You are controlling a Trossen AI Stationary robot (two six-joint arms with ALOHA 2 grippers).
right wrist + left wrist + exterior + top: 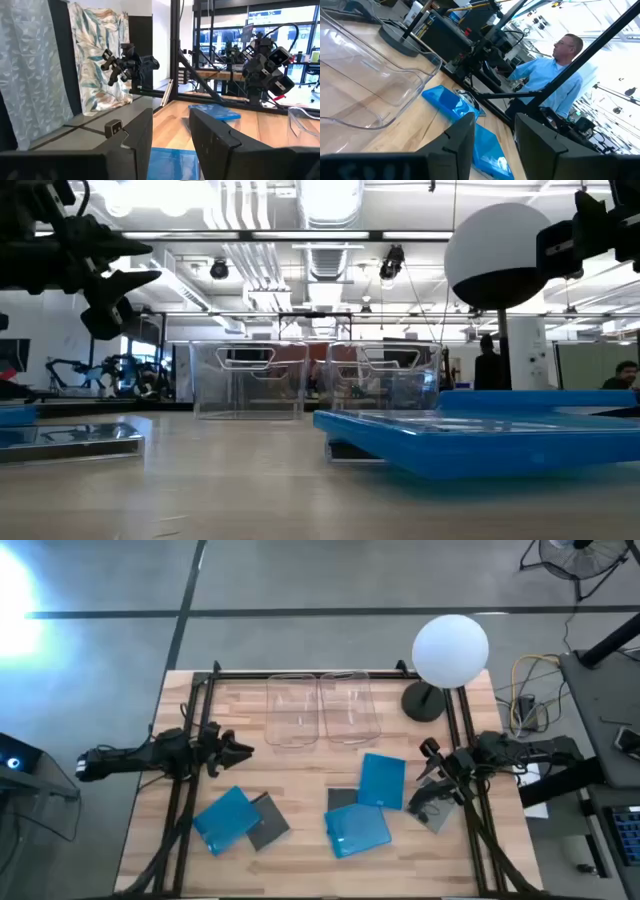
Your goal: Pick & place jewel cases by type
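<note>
Six jewel cases lie flat on the wooden table. On the left, a blue case (226,817) rests partly against a dark grey one (269,824). Right of centre, two blue cases (381,780) (357,828) overlap a dark grey case (342,798). Another grey case (433,809) lies near the right edge. My left gripper (238,750) hovers open above the table's left part, clear of the cases, and shows open in its wrist view (494,125). My right gripper (430,766) is open (170,117), well above the right grey case.
Two clear plastic bins (295,711) (350,707) stand side by side at the far middle of the table. A lamp with a white globe (450,650) and dark base (424,701) stands at the far right. A person (555,75) is beyond the table.
</note>
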